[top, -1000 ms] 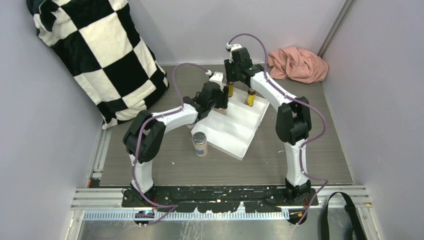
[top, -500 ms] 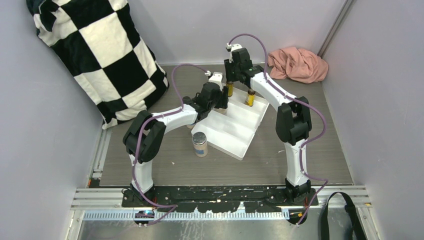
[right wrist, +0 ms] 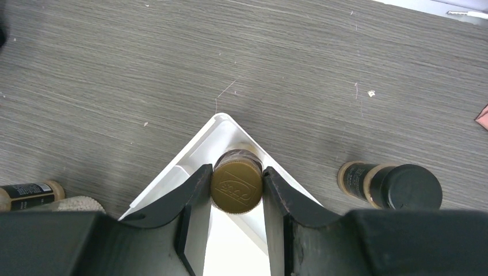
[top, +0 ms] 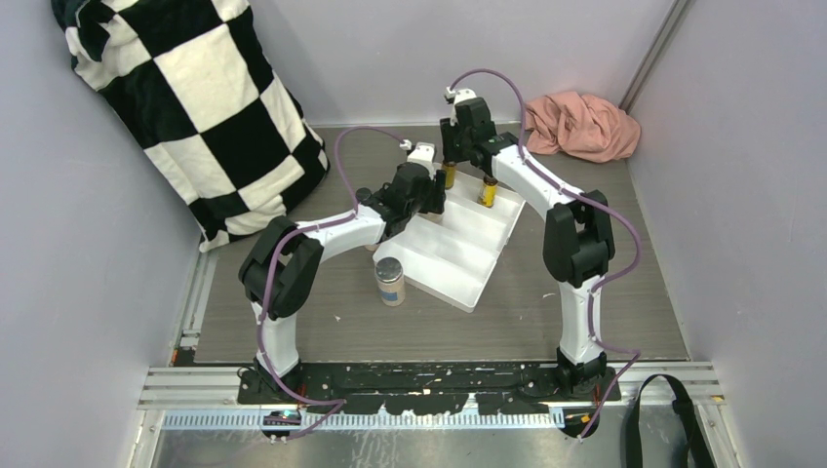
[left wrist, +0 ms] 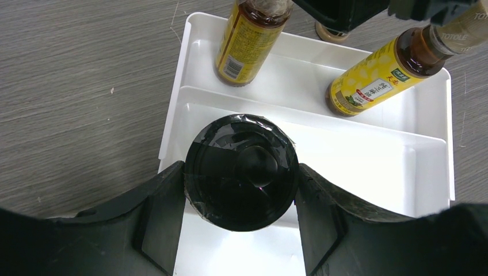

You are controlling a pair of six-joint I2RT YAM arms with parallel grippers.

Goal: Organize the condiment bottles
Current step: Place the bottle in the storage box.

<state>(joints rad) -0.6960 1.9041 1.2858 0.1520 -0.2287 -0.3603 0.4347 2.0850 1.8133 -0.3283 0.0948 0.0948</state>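
- A black-lidded jar (left wrist: 230,150) was clamped in the left gripper (left wrist: 240,173) over the middle compartment of the white tray (left wrist: 345,155).
- A brown-capped bottle (right wrist: 236,186), upright in a tray corner, was pinched by the right gripper (right wrist: 236,177).
- A silver-lidded jar (top: 389,281) was seen just beside the tray.

Most likely a robot test cell in a lab, not a home or kitchen. Plain lilac walls (top: 390,49) box in a wood-grain table (top: 624,292) on three sides. The left arm (top: 293,263) and right arm (top: 575,244) are bolted to a metal rail (top: 439,385) along the bottom of the frame, with purple cables (top: 624,234) looping off them. A checkered blanket (top: 195,107) at upper left and a pink cloth (top: 582,125) at upper right lie bunched by the walls.
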